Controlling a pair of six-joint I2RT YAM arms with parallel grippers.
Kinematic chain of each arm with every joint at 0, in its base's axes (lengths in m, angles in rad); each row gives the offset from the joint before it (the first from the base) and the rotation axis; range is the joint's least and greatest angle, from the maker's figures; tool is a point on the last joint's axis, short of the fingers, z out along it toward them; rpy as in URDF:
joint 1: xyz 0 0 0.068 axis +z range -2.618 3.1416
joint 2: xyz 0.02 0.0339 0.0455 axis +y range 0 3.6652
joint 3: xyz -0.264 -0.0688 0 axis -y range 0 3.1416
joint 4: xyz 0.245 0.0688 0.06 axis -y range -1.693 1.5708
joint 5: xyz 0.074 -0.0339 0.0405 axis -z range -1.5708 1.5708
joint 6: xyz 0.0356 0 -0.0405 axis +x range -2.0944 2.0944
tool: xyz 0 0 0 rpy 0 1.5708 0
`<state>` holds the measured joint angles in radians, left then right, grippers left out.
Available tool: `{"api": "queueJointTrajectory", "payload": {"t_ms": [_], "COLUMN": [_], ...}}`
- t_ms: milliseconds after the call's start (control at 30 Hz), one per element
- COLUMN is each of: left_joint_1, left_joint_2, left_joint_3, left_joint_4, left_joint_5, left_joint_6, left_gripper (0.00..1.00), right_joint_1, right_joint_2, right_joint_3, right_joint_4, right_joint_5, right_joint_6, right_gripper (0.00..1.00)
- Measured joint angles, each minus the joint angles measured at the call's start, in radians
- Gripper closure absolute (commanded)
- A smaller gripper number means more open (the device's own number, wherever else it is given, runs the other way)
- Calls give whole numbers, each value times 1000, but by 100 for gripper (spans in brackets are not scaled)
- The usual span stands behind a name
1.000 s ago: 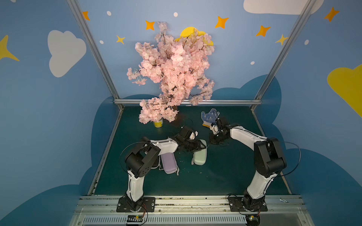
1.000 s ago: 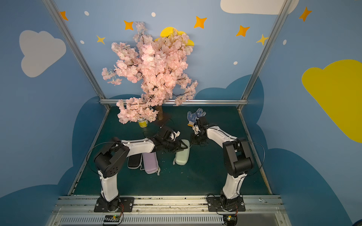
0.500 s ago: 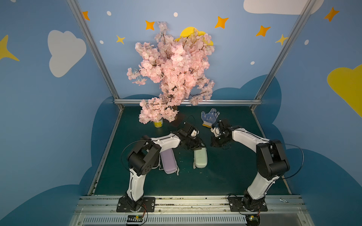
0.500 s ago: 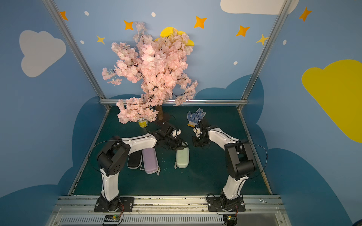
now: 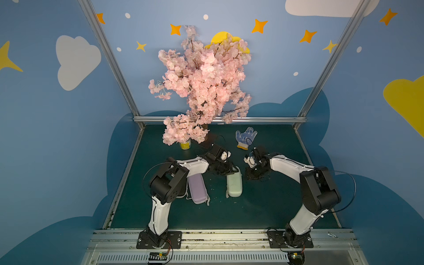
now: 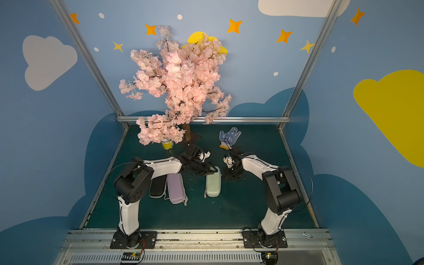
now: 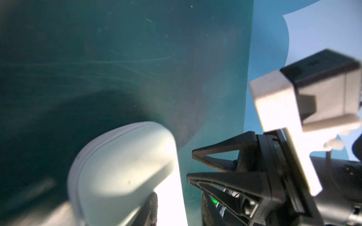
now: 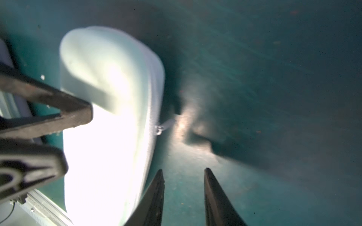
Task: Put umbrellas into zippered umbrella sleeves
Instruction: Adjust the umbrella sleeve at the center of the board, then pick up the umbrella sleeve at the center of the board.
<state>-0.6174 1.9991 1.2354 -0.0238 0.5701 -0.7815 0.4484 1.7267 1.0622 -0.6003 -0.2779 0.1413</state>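
The off-white sleeve [image 5: 234,186] [image 6: 213,185] lies zipped shut mid-mat. Its zip pull [image 8: 163,126] sticks out on the side toward my right gripper. My left gripper [image 5: 232,170] [image 6: 212,170] [image 7: 179,195] hangs over the sleeve's [image 7: 125,166] far end, jaws apart around its edge, with mat showing beside one finger. My right gripper [image 5: 251,177] [image 6: 231,177] [image 8: 184,169] is open just right of the sleeve [image 8: 109,117], with only bare mat between its fingers. The lavender sleeve [image 5: 196,189] [image 6: 176,188] and the black sleeve [image 6: 157,185] lie shut under my left arm. No umbrellas are in view.
A pink blossom tree [image 5: 202,91] stands at the back, with a yellow can [image 5: 185,144] under its branches. A white-and-blue dotted glove [image 5: 246,137] lies at the back right. Blue walls and metal rails [image 5: 220,119] enclose the green mat [image 5: 263,206].
My right gripper has gone from shut to open and moved toward the front, off the sleeve's far end. My left gripper has narrowed slightly. The off-white sleeve has turned straighter.
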Motion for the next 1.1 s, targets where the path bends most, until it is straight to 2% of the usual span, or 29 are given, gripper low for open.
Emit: {"api": "queueJointTrajectory", "payload": {"t_ms": [167, 367, 467, 567, 700, 900, 1100], "left_joint_1": [12, 23, 34, 54, 74, 64, 50], "left_joint_2": [0, -83, -163, -217, -164, -82, -40], "left_joint_3": [-10, -66, -94, -122, -168, -216, -293], "left_joint_4": [1, -6, -77, -98, -85, 77, 291], "left_joint_5": [21, 48, 38, 24, 11, 72, 153], "left_joint_6": [21, 30, 49, 76, 89, 29, -88], "left_gripper": [58, 35, 24, 21, 19, 22, 47], "right_joint_1": [55, 31, -35, -88, -91, -87, -85], "right_joint_2": [29, 30, 22, -34, -116, -40, 79], "right_joint_3": [2, 11, 0, -59, -140, -193, -195], "right_joint_4": [6, -6, -3, 35, 113, 289, 411], "right_joint_5": [16, 4, -57, -163, -331, -487, -583], "right_joint_6": [-16, 7, 44, 93, 174, 294, 372], "right_gripper": [64, 64, 60, 46, 38, 36, 36]}}
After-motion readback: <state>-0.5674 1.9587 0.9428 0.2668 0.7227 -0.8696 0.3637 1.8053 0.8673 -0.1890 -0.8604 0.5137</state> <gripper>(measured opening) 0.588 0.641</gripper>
